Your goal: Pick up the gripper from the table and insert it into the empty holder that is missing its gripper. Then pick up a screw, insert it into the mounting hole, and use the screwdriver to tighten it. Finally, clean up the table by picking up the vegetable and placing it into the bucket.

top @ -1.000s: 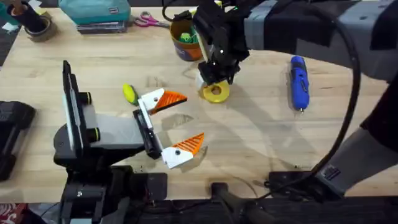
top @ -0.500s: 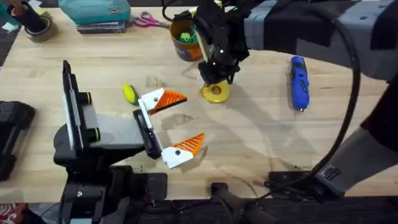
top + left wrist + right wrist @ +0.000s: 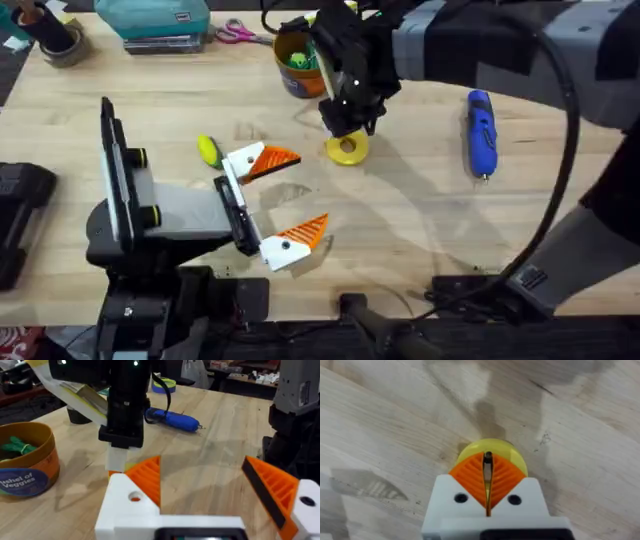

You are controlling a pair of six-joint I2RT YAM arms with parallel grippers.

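My left gripper (image 3: 308, 195) is held open above the table. Each of its white finger bases, the holder (image 3: 283, 250) kind, carries an orange ribbed gripper wedge (image 3: 312, 231). A round mounting hole (image 3: 135, 496) shows in one base. My right gripper (image 3: 350, 122) hangs just over a yellow ring-shaped disc (image 3: 347, 150). Its orange pads (image 3: 470, 476) are shut on a thin dark screw (image 3: 487, 456). The yellow-green vegetable (image 3: 208, 150) rests beside the left gripper's far finger. The blue screwdriver (image 3: 481, 132) lies to the right. At the back stands the orange-brown bucket (image 3: 293, 62).
Pink-handled scissors (image 3: 236, 33), a teal case (image 3: 152, 20) and a tape roll (image 3: 62, 42) line the far edge. Bare wood lies between the yellow disc and the screwdriver. The right arm (image 3: 500, 45) spans the back right of the table.
My right gripper has risen slightly off the yellow disc, uncovering a little more of it. The left arm has not moved.
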